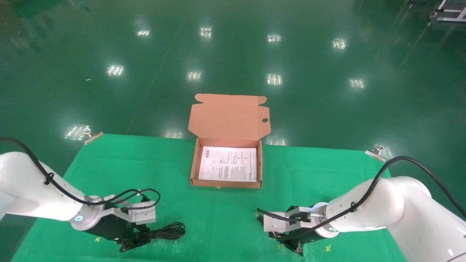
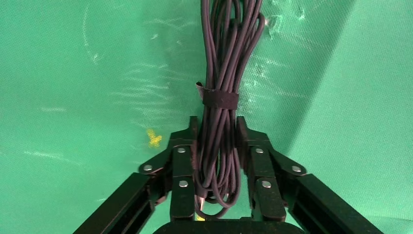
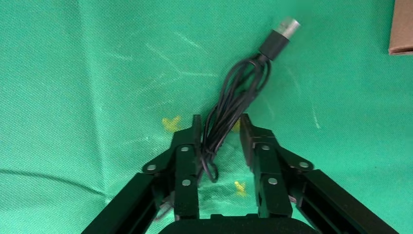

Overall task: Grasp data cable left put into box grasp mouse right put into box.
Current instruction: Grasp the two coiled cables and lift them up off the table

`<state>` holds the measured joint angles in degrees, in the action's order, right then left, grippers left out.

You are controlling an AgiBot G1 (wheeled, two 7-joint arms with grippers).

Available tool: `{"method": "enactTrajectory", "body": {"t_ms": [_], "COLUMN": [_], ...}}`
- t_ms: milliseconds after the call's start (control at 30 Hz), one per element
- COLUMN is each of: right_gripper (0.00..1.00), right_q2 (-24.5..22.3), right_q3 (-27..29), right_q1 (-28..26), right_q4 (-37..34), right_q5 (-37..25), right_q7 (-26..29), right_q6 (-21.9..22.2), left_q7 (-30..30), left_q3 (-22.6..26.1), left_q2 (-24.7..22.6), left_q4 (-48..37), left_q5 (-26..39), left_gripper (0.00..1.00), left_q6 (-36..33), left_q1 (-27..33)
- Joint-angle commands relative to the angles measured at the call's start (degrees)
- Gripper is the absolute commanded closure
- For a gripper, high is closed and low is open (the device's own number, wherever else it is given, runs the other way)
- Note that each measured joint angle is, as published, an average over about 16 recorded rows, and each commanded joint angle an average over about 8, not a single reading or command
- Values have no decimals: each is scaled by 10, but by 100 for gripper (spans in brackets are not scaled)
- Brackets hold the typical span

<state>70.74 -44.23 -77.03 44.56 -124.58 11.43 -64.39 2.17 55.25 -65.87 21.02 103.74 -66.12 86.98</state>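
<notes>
A: Near left on the green cloth [image 1: 225,218], the left gripper [image 2: 218,141] is low, fingers snug around the data cable [image 2: 220,73]. Lift straight so coils don't snag, then carry it to the box [image 1: 193,171], far centre.

B: Right gripper [image 3: 219,134] sits low near right, half-open around the mouse's cord [image 3: 234,97], gripping nothing, I think; the mouse itself isn't visible.

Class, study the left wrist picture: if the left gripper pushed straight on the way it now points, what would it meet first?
The left gripper already has the data cable between its fingers, so it would meet that bundle first, then probably the green cloth beneath; depth is unclear.
</notes>
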Motion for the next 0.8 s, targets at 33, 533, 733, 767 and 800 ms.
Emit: {"method": "enactTrajectory", "body": {"t_ms": [33,533,733,767,800], "right_gripper": [100,100,100,100,100], "right_q2": [0,-22,-77,-84,-90], "right_q3": [0,12,48,55,62], "right_q1": [0,-24,-84,-95,-105], "right_q4": [0,12,56,65,74], "right_q5": [0,3,9,9,9], "right_q7": [0,13,57,65,72], "right_q6": [0,-9,-14,-10,-5], "left_q7": [0,-8,-5,-1,4], "left_q3": [0,2,6,6,7], "left_q2": [0,12,49,56,62], "left_q4": [0,19,83,100,119], "left_q5": [0,4,23,29,34], "left_gripper": [100,100,100,100,100], "left_q6": [0,-11,-23,-22,-20], "left_q1": [0,12,49,56,63]}}
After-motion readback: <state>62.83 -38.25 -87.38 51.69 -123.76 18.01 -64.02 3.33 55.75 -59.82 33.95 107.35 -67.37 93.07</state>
